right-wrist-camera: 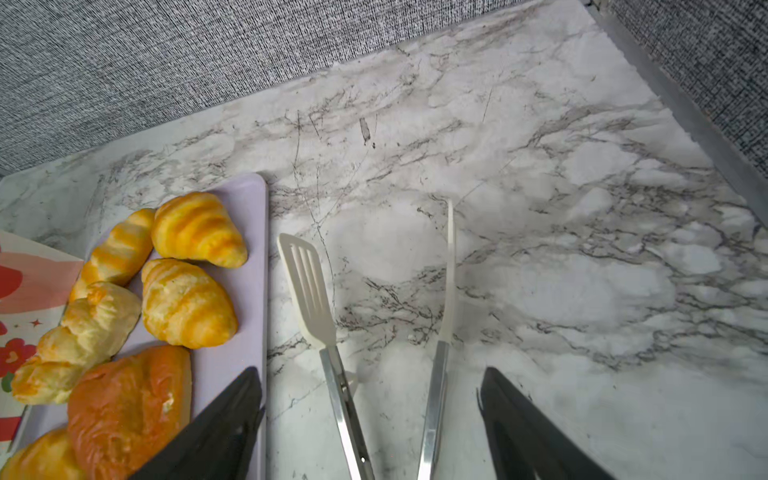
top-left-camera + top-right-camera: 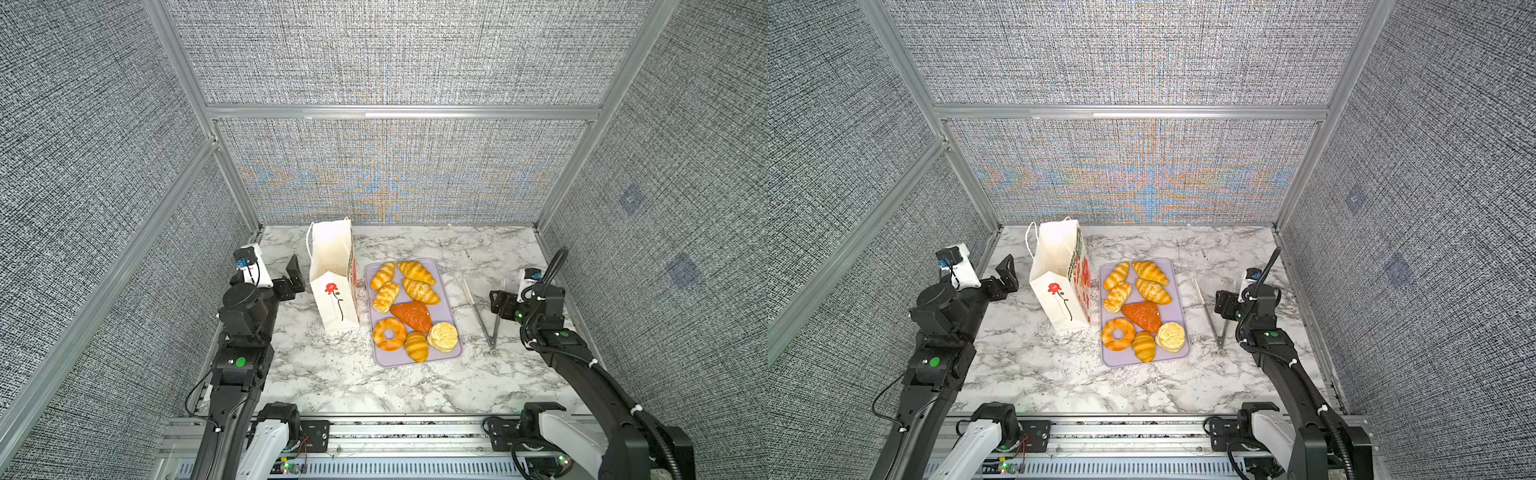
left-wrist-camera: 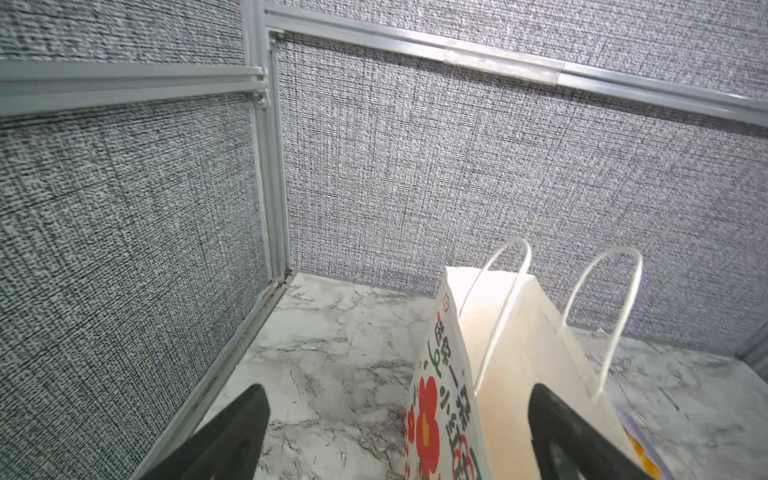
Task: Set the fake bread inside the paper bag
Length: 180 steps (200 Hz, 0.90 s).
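Observation:
The white paper bag [image 2: 332, 286] [image 2: 1059, 291] with the red flower stands upright and open at the back left of the table. Just to its right, the fake bread lies on a lilac tray [image 2: 440, 358]: croissants [image 2: 415, 272], a braided roll [image 2: 385, 297], an orange-brown triangle [image 2: 411, 316], a ring doughnut [image 2: 389, 333] and a pale bun [image 2: 442, 336]. My left gripper [image 2: 294, 274] [image 3: 397, 390] is open just left of the bag [image 3: 519, 353], holding nothing. My right gripper [image 2: 498, 299] [image 1: 370, 374] is open, its fingers either side of the metal tongs [image 1: 345, 395], clear of both arms.
The tongs [image 2: 486, 316] lie on the marble table right of the tray, hinge toward the front and white tips toward the back. Grey fabric walls on aluminium frames close in the left, back and right. Bare marble runs in front of the tray and bag.

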Motion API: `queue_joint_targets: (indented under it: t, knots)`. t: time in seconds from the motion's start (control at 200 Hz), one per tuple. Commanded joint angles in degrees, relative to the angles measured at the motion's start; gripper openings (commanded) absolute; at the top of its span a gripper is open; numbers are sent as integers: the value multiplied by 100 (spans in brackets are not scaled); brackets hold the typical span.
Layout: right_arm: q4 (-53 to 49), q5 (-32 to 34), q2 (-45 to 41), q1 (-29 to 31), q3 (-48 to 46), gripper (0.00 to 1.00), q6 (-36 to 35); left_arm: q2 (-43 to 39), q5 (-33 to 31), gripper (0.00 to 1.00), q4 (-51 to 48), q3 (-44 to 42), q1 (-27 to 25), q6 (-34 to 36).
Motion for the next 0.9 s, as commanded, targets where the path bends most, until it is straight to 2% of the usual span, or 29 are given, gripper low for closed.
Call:
queue_joint_targets:
  t: [0.0,0.26,0.645,0.896]
  knots:
    - [-246,239,-58,15,4,83,81,245,248,94,-732,395,-204,198]
    - [-478,544,-183,46,14,80,-35,1226,-338,89,-1827,1309,-887,125]
    - [-618,588,-182,50,38,80,-41,2282,-509,81,-2537,2074,-946,-313]
    - [-770,646,-202,51,81,80,-91,2799,-519,63,-2721,2416,-935,-358]
